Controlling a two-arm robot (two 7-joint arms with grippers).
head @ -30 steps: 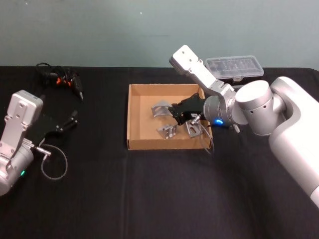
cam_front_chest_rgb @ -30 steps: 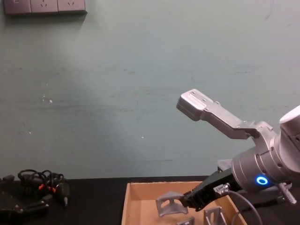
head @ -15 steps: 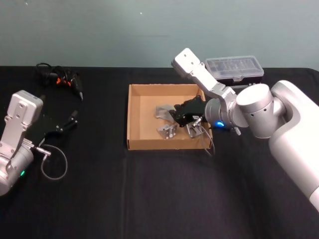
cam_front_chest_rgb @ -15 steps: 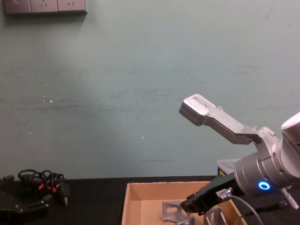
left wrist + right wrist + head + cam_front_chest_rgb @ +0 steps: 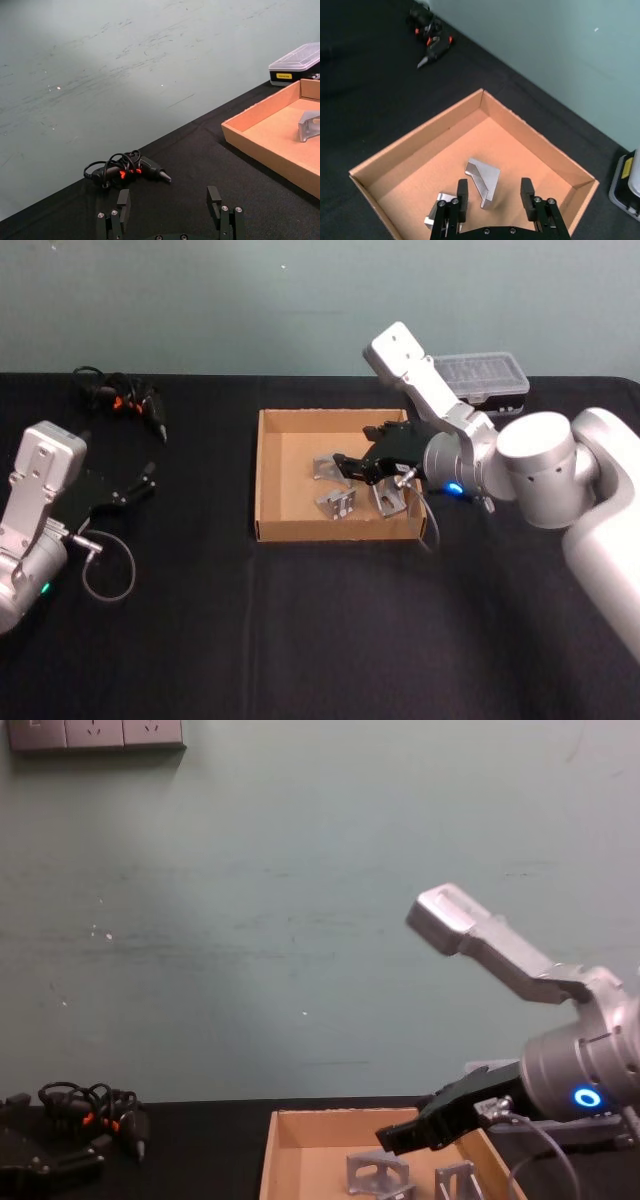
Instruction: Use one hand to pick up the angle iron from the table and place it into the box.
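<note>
- Centrally on the black table [image 5: 300, 640] sits a shallow cardboard box [image 5: 262, 475] holding three angle irons: one [image 5: 326, 466] mid-floor, two [image 5: 338, 504] [image 5: 388, 499] by the near wall.
- Right gripper [image 5: 352, 468] hovers above the box's right half, fingers [image 5: 462, 193] apart and holding nothing, just over the mid-floor bracket.
- Left gripper [image 5: 140, 483] rests well to the left, fingers [image 5: 214, 198] spread.
- Behind the box's right corner lies a clear-lidded case [image 5: 480, 373]; a corded tool [image 5: 130, 400] lies far left.
- Bare tabletop spreads in front.

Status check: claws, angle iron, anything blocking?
Right claw open above tan cardboard box. Left claw open, parked over black table. Grey metal angle iron released inside box beside two others. Nothing blocking.
</note>
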